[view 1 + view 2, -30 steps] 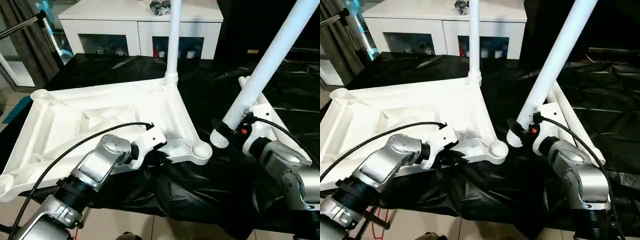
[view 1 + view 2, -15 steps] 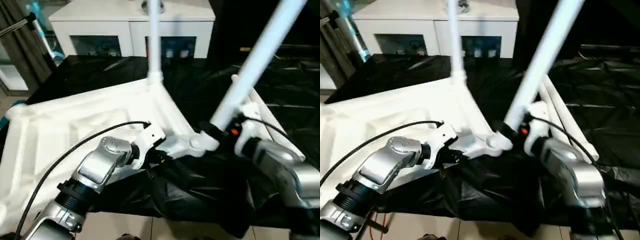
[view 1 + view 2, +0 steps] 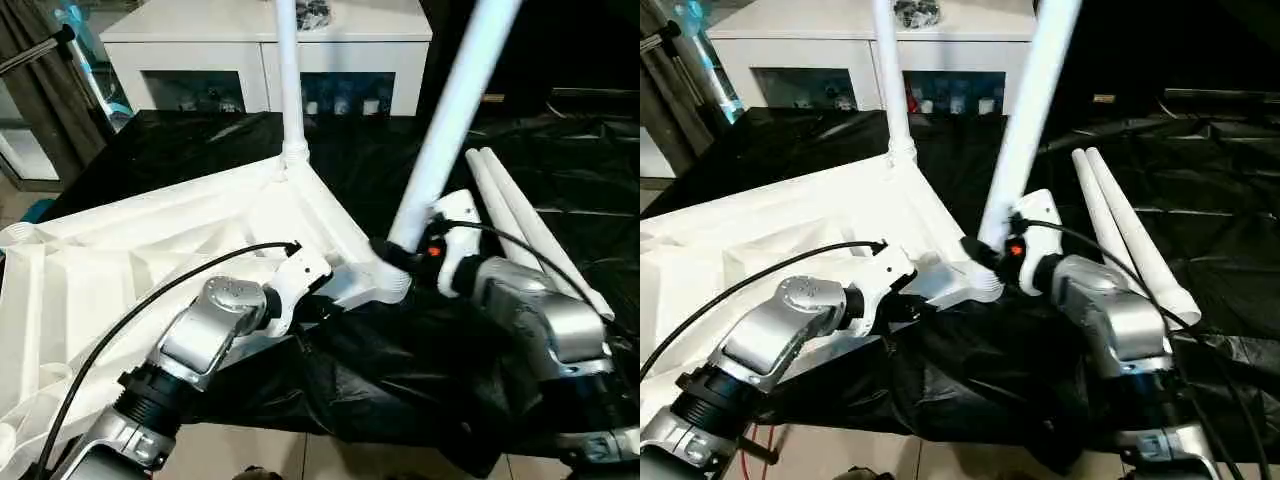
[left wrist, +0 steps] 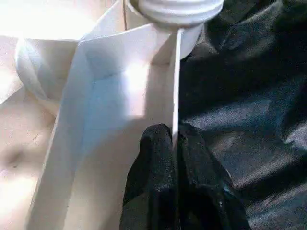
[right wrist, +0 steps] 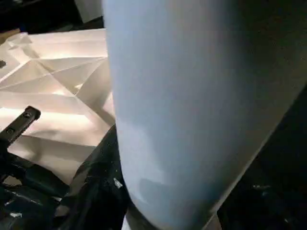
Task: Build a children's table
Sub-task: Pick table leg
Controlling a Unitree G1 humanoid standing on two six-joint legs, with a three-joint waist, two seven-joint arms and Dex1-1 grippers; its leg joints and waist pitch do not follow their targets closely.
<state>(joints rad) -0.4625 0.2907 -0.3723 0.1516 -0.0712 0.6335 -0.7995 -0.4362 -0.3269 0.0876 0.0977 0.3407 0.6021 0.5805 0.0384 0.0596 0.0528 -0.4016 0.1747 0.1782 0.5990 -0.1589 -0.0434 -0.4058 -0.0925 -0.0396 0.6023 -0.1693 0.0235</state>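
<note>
The white tabletop [image 3: 150,250] lies upside down on black cloth, ribs showing. One white leg [image 3: 288,80] stands upright in its far corner socket. My left gripper [image 3: 318,303] is shut on the tabletop's thin rim beside the near right corner socket [image 3: 385,282]; in the left wrist view the black fingertips [image 4: 158,143] pinch that rim. My right gripper [image 3: 408,255] is shut on a second leg [image 3: 450,110], which leans slightly right with its threaded lower end [image 4: 175,7] at that near corner socket. In the right wrist view this leg [image 5: 182,110] stands close in front.
Two loose white legs [image 3: 520,215] lie side by side on the black cloth [image 3: 400,380] to my right. A white cabinet with glass doors [image 3: 260,40] stands behind the work. A dark pole [image 3: 35,50] leans at the far left.
My right arm has carried its leg leftward, from beside the tabletop onto the near right corner socket, and tilted it more upright. The left gripper stays on the rim. The camera shifted.
</note>
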